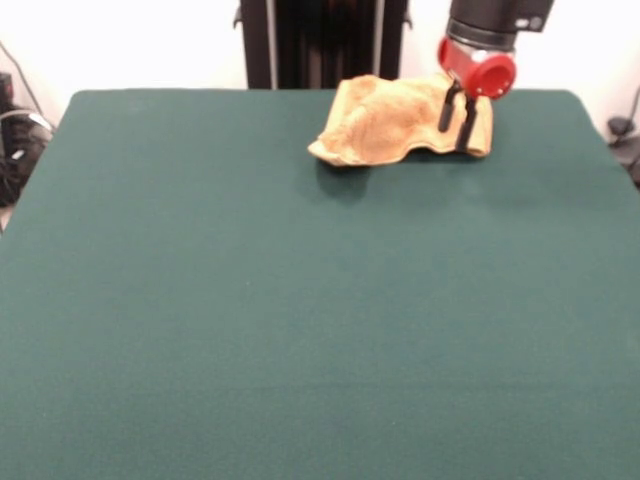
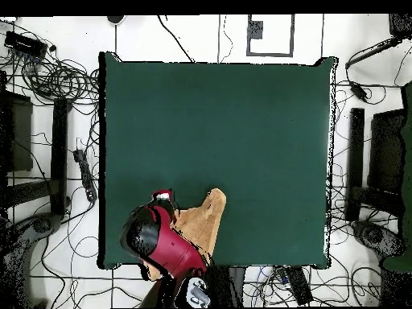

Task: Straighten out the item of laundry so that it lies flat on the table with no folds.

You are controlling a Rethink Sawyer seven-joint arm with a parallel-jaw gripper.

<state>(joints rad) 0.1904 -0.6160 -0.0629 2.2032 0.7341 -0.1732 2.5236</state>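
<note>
The yellow-orange towel (image 1: 385,120) lies crumpled and bunched at the far edge of the dark green table (image 1: 300,300), close to the robot's pedestal. Its left part is humped up in folds. My gripper (image 1: 453,138) hangs from the red wrist at the towel's right end. Its two black fingers (image 1: 447,110) stand apart, with their tips still above the cloth. In the overhead view the towel (image 2: 203,225) lies near the bottom edge of the table (image 2: 241,121). The red arm (image 2: 165,245) covers the towel's left part and hides the gripper.
The black pedestal (image 1: 320,40) stands just behind the towel. Cables and equipment (image 2: 48,80) lie on the floor around the table. The towel is close to the table's edge on the robot's side.
</note>
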